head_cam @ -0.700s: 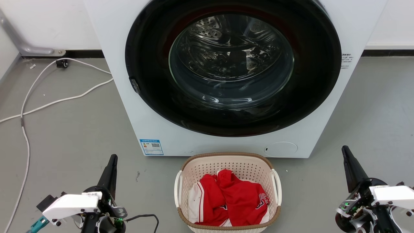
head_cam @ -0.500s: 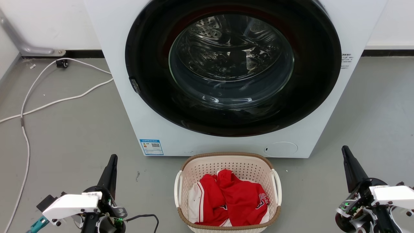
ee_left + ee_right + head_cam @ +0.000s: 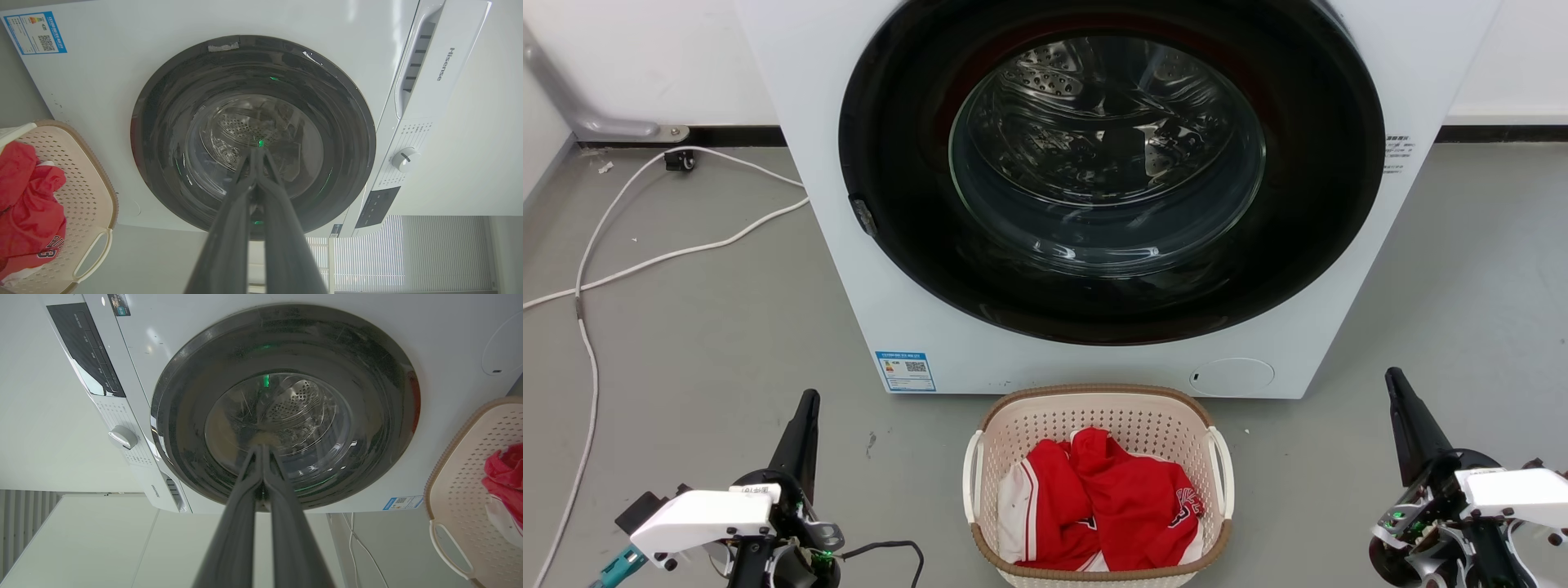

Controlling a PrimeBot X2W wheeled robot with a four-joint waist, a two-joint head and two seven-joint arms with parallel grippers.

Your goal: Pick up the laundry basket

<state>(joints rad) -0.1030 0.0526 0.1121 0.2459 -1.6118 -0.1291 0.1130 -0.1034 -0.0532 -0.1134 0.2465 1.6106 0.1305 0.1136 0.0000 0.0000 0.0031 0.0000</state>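
Note:
The laundry basket (image 3: 1094, 408) stands on the grey floor just in front of the washer, cream and perforated with a brown rim and white loop handles. Red and white clothes (image 3: 1111, 502) lie inside it. It also shows at the left edge of the left wrist view (image 3: 88, 175) and at the right edge of the right wrist view (image 3: 457, 473). My left gripper (image 3: 809, 400) is well to the basket's left, shut and empty, fingers pointing at the washer. My right gripper (image 3: 1393, 377) is well to its right, also shut and empty. In each wrist view the fingertips meet (image 3: 257, 152) (image 3: 259, 448).
A white front-loading washer (image 3: 915, 269) with a closed round dark glass door (image 3: 1107, 163) fills the space behind the basket. White cables (image 3: 645, 261) trail over the floor at the left. A wall with a dark skirting runs behind.

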